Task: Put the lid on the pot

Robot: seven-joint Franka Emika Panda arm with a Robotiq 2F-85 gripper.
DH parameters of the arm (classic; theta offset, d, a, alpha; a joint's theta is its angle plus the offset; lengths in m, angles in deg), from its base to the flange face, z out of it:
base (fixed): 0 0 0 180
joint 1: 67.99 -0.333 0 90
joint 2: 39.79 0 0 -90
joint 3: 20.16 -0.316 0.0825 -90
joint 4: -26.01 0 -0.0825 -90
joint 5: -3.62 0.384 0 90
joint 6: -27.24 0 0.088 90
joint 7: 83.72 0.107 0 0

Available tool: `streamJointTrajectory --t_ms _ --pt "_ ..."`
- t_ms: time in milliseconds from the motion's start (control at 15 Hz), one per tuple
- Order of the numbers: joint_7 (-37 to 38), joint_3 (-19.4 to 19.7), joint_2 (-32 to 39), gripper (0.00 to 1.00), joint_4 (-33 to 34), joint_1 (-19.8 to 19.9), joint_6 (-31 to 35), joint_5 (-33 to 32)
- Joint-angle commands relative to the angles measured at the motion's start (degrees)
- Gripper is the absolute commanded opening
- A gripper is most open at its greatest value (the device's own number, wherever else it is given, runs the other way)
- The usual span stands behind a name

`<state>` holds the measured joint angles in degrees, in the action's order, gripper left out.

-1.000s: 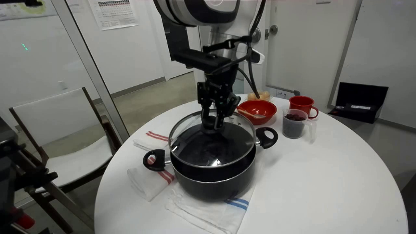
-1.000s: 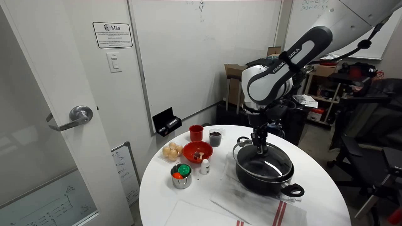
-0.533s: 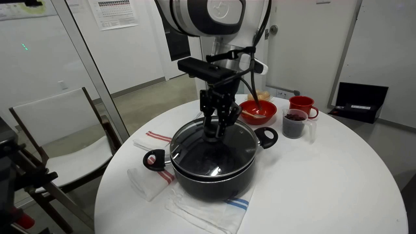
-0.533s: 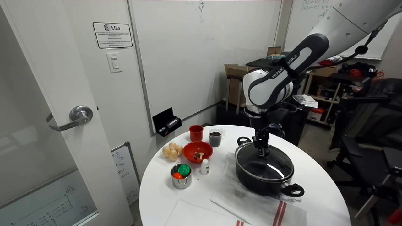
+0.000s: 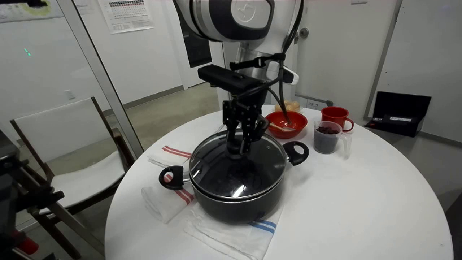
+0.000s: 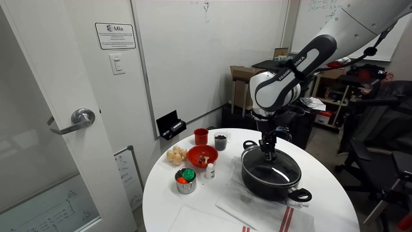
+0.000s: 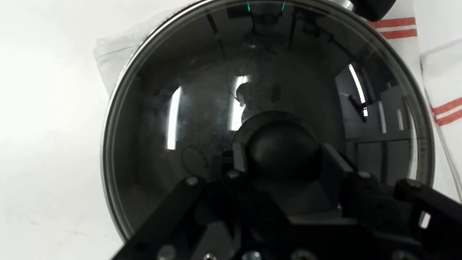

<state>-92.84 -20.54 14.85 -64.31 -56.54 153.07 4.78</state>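
Note:
The clear glass lid (image 5: 263, 169) with a thin metal rim lies level over the black pot (image 5: 236, 211). A thin dark band shows between the lid's front rim and the pot's rim, so I cannot tell whether they touch all round. The lid (image 6: 280, 172) and pot (image 6: 260, 190) also show in an exterior view, rims close together. My gripper (image 5: 236, 146) is over the lid's centre. In the wrist view the fingers (image 7: 283, 159) are shut on the lid's black knob (image 7: 281, 144), one on each side. The lid (image 7: 202, 83) hides the pot's inside.
Striped towels (image 5: 234, 238) lie under and beside the pot. A red bowl (image 5: 288, 126) with a spoon, a red mug (image 5: 334, 117) and a measuring cup (image 5: 326, 142) stand behind it. A small metal pot (image 6: 186, 185), a white bottle (image 6: 210, 172) and eggs (image 6: 176, 154) share the table.
My gripper has moved down with the lid, from just above the pot to its rim. Over the last half second it has sunk only slightly.

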Motion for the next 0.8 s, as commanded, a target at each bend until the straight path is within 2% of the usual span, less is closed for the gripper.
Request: streamJointTrajectory --t_ms 0,733 --pt "0.21 0.14 -0.50 0.25 -0.30 0.03 0.15 1.50" --pt "1.10 0.74 -1.45 0.25 -2.31 -0.49 0.74 0.97"
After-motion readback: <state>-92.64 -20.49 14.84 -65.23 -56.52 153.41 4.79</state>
